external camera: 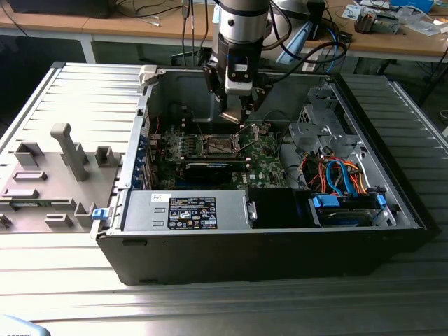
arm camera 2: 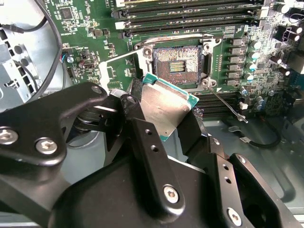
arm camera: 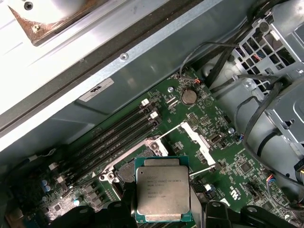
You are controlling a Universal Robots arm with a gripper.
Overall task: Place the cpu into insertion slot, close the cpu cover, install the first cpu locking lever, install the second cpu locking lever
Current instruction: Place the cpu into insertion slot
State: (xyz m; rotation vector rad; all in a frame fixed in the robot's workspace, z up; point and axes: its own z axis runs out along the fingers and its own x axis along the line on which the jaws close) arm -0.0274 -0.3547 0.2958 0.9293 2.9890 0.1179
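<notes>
Our gripper (arm camera 2: 159,110) is closed on the cpu (arm camera 2: 168,104), its black fingers (arm camera 2: 135,116) pressing on two opposite edges; the chip hangs over the green motherboard (arm camera 2: 85,28), near the insertion slot (arm camera 2: 176,66) but apart from it; the slot lies uncovered, its dark centre bare; all this sits inside the open computer case (external camera: 280,255), with cables (external camera: 336,175) at the exterior view's right; in the first wrist view the chip hides part of the slot; memory slots (arm camera 2: 190,14) run just beside it.

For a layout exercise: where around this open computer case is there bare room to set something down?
Free: the ribbed table in front of the case. Crowded: cabled drive cage, fixture tray, motherboard below the gripper holding the cpu.
</notes>
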